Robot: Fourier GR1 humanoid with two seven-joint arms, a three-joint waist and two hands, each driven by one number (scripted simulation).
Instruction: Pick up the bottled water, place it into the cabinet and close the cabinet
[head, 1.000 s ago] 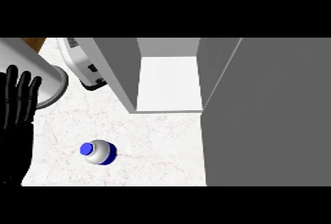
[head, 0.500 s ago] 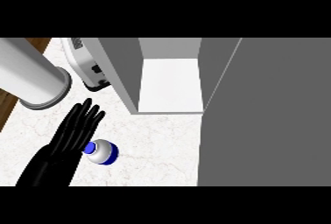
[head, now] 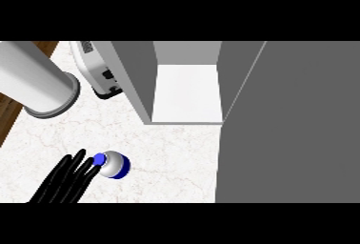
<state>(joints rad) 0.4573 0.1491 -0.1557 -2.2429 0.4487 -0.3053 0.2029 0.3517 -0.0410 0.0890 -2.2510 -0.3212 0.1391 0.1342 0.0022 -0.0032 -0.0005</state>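
Bottled water [head: 112, 165] just right of the left hand's [head: 67, 183] straight, released fingertips.

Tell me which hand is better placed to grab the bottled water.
Left. The left hand is held above the counter with its straight fingertips right beside the bottled water. The right hand is not in view, and the cabinet stands open ahead.

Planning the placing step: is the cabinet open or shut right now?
Open. The cabinet shows its bare white shelf and inner walls, and its grey door is swung out to the right, its broad flat face in view.
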